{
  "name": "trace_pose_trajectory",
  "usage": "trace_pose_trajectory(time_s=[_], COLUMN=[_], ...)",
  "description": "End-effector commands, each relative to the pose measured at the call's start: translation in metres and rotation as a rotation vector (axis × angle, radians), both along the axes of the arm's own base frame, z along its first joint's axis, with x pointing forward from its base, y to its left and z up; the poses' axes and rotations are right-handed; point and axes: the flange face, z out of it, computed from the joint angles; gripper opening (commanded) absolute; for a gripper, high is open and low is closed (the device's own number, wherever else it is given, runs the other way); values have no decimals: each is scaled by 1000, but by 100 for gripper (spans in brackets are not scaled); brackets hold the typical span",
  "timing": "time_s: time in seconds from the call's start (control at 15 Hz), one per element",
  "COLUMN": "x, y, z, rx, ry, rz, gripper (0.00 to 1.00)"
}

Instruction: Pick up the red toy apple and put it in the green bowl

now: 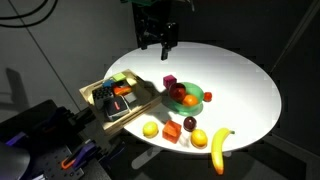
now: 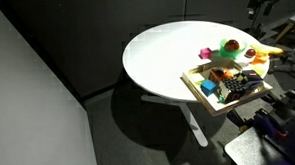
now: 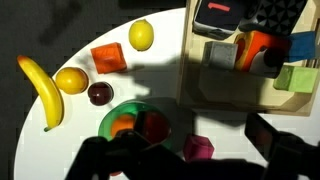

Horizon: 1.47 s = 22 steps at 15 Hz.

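From where I stand, the main work looks done. The small glossy red toy apple (image 1: 178, 93) lies inside the shallow round green plastic bowl (image 1: 199, 91), touching an orange round fruit (image 1: 191, 100), on the round white desk (image 1: 240, 80). The black gripper (image 1: 158, 44) hangs high above the desk, its jaws spread and holding nothing. I judge that little is left, perhaps only to draw the arm away.

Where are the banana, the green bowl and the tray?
banana (image 3: 42, 92): wrist view, middle of its curve.
green bowl (image 3: 120, 109): wrist view, upper left rim.
tray (image 3: 200, 85): wrist view, bare wooden wall.
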Motion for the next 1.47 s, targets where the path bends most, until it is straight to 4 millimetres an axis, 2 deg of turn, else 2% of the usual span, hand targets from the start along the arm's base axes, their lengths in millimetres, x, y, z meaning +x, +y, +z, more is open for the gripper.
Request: trace_pose_trajectory(time_s=[0.0,0.27,0.47,1.0,1.07,1.4], x=[-23,-43,-59,-96,-85,-86], y=[8,14,18,28,24,25], z=[26,50,67,94,89,86], rx=[-22,-37,-32,-22,-21,-18], ry=[32,45,-9,-93,-62,-56], rz=[10,15,9,7,24,26], gripper=[100,100,100,100,100,100])
